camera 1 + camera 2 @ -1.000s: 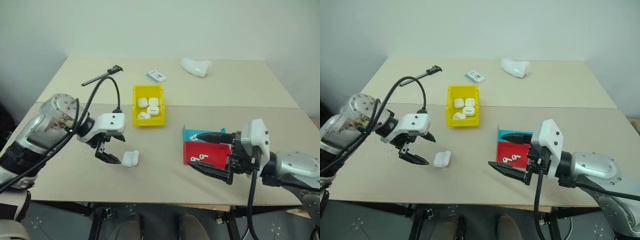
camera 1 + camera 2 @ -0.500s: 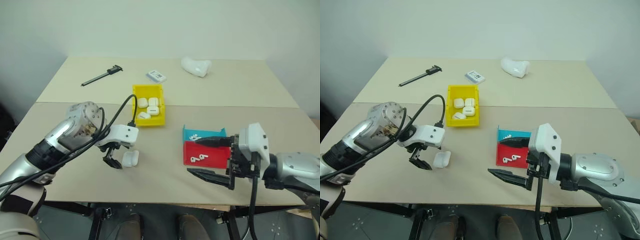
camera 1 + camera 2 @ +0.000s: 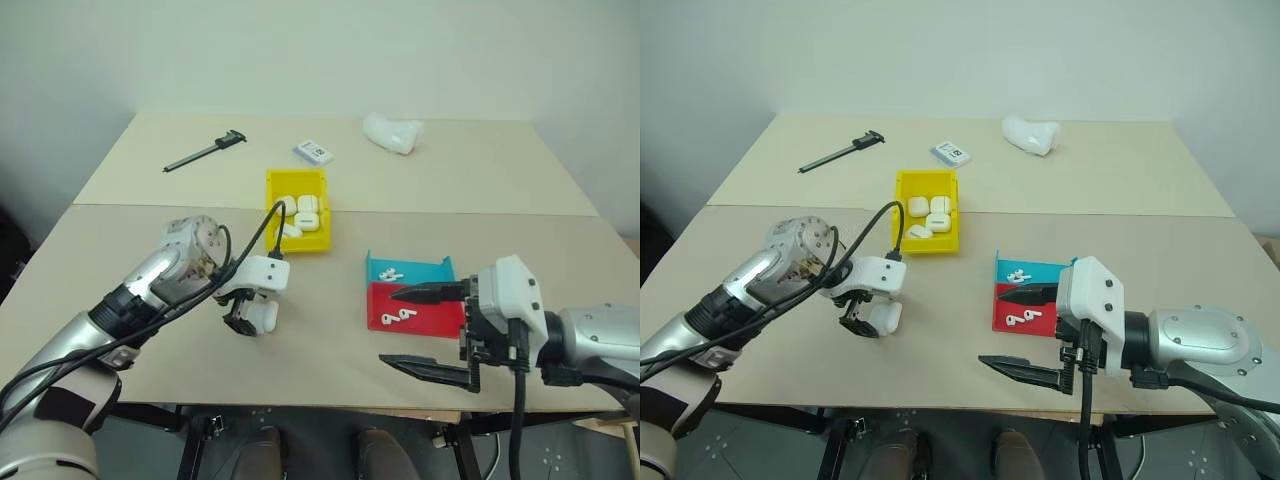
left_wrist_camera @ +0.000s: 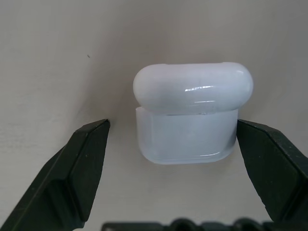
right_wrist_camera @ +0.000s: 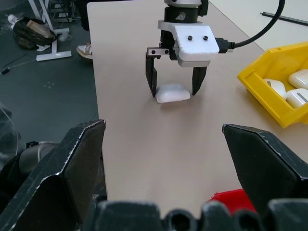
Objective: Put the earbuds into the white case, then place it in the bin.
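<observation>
While the left gripper point(image 4: 171, 159) straddles the white case point(image 3: 263, 316) at centre-left with fingers spread, ungripping, the right gripper point(image 3: 428, 330) gapes empty beside the red tray point(image 3: 415, 306); yellow bin point(image 3: 296, 238) behind.

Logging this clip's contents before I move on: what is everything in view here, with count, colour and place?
white case: one, white, on the table's near left, between the left fingers
bin: one, yellow, table centre, holding several white cases
red tray: one, red, near right, two earbuds inside
blue tray: one, blue, just behind the red tray, earbuds inside
lumpy white object: one, far centre
small card: one, white, behind the bin
caliper: one, black, far left
table: beige
left gripper: open, straddling the case
right gripper: open, beside the trays
</observation>
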Robot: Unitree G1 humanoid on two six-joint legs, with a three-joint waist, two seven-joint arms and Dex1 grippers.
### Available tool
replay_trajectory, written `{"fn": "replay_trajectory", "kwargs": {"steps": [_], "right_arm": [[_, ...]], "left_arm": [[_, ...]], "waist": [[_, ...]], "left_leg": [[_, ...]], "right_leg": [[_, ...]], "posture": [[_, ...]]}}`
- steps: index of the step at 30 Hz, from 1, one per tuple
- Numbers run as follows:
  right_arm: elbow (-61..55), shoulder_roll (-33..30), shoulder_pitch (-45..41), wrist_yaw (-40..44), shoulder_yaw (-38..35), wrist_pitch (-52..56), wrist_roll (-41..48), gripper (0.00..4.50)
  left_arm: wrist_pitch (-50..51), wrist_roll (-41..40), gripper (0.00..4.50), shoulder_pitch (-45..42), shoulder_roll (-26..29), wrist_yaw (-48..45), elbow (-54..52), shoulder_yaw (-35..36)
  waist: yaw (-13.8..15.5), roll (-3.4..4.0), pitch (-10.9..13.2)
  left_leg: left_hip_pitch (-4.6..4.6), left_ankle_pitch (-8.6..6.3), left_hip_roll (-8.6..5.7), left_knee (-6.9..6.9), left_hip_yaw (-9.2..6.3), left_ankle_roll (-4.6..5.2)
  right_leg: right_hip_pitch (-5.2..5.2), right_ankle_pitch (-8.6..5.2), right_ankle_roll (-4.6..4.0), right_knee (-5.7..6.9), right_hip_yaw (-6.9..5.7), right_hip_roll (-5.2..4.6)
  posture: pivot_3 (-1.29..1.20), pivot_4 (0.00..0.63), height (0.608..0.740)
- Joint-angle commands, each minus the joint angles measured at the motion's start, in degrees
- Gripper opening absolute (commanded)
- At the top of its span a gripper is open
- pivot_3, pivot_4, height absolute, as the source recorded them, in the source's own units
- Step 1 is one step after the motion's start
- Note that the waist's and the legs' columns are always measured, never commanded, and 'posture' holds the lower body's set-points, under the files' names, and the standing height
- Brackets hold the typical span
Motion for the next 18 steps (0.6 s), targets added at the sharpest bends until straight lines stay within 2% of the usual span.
{"fn": "replay_trajectory", "kwargs": {"steps": [1,12,15,18], "right_arm": [[-1.7,-0.6,-0.1,-0.2,-1.6,-0.6,0.5,4.50],[-2.1,-0.5,0.5,-0.5,-1.7,-0.9,0.4,4.50],[-2.0,-0.4,0.5,-0.4,-1.8,-1.0,0.3,4.50],[-2.0,-0.4,0.6,-0.3,-1.8,-1.1,0.3,4.50]], "left_arm": [[0.6,0.7,4.48,-0.1,-0.2,0.0,-0.4,0.6],[1.4,1.2,4.48,3.6,0.7,0.9,-3.4,1.1],[1.0,1.4,3.97,3.8,0.4,1.4,-3.4,1.3],[0.2,1.6,3.05,3.9,0.6,1.2,-3.4,1.2]], "waist": [[0.1,0.00,0.0],[0.0,0.02,-0.1],[0.0,0.02,-0.2],[-0.1,0.02,-0.2]], "left_leg": [[0.00,0.00,0.00,0.00,0.00,0.00],[0.06,0.00,0.01,0.00,-0.04,0.00],[0.06,-0.01,0.01,0.00,-0.06,0.01],[0.07,-0.01,0.01,0.00,-0.05,0.01]], "right_leg": [[0.01,0.00,0.00,0.00,0.00,0.00],[0.04,0.00,0.00,0.01,0.01,0.00],[0.04,0.00,0.00,0.01,0.02,0.00],[0.04,0.00,0.00,0.01,0.02,0.00]], "posture": [[0.00,0.150,0.740],[0.00,0.150,0.740],[0.00,0.150,0.740],[0.00,0.150,0.740]]}}
